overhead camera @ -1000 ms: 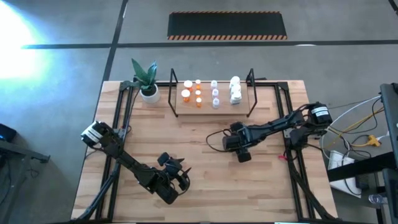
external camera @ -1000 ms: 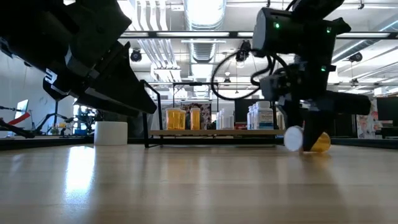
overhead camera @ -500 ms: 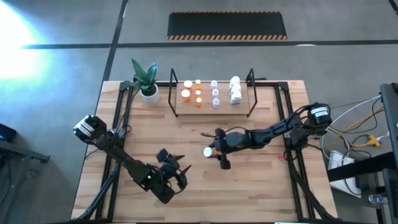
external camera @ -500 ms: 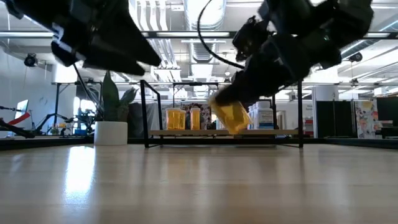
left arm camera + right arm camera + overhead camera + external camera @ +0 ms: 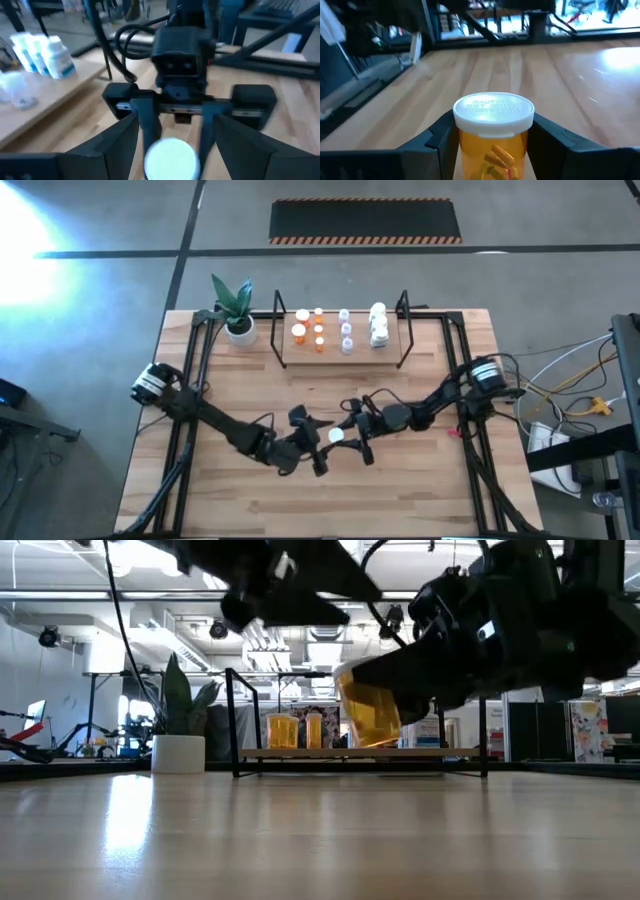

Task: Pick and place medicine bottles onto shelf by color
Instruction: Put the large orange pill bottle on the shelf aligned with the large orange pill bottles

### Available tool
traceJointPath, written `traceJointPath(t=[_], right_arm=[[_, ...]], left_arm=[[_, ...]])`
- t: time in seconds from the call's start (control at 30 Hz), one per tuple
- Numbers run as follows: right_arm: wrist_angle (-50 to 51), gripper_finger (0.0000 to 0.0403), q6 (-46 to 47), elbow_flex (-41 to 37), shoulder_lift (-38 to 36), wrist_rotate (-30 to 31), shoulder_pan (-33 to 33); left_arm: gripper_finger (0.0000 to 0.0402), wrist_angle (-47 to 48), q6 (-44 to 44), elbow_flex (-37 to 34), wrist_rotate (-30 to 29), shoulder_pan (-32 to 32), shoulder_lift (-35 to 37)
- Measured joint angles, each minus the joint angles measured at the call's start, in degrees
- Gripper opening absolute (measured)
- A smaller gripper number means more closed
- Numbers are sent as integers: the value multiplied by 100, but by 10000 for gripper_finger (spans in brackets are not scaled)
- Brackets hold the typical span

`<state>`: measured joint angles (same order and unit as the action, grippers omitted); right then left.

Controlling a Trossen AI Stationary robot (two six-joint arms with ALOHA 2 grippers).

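Note:
An orange medicine bottle with a white cap hangs above the table's middle, and my right gripper is shut on it. My left gripper stands open just left of the cap and faces it. In the left wrist view the cap shows between my left fingers; I see no touch. At the far edge stands the shelf, a wooden board in a black wire frame. On it stand orange bottles, pale bottles and white bottles. My right gripper pinches the bottle's orange body between its two fingers, just below the cap. The fingers come about level from the table's right side and lie across the bottle. The bottle is lifted clear of the table, cap end up.
A white pot with a green plant stands left of the shelf at the far edge. Black frame rails run along the table's left and right sides. Bare wooden tabletop lies nearer than both grippers.
My right gripper has picked the orange bottle up off the table, swung from pointing down to level, and carried it left toward the middle. The bottle, which lay on the table, now hangs clear. My left gripper has risen and moved right, toward the bottle's cap.

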<state>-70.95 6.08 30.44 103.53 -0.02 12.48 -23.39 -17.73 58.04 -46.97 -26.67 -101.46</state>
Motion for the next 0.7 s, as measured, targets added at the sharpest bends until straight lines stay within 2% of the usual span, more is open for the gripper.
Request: traceJointPath(t=[0.2,0.3,0.6,0.7], right_arm=[[-1285,180,211,111,1111,6,41],[-1910,180,347,120,1506,7,41],[-1931,180,294,240,1837,176,190],[-1929,180,136,224,1798,197,229]], left_arm=[[237,432,-296,-37,658,196,-14],[237,514,-337,-39,772,194,-146],[236,357,-610,-42,641,207,-768],[221,194,-662,-33,622,198,-887]])
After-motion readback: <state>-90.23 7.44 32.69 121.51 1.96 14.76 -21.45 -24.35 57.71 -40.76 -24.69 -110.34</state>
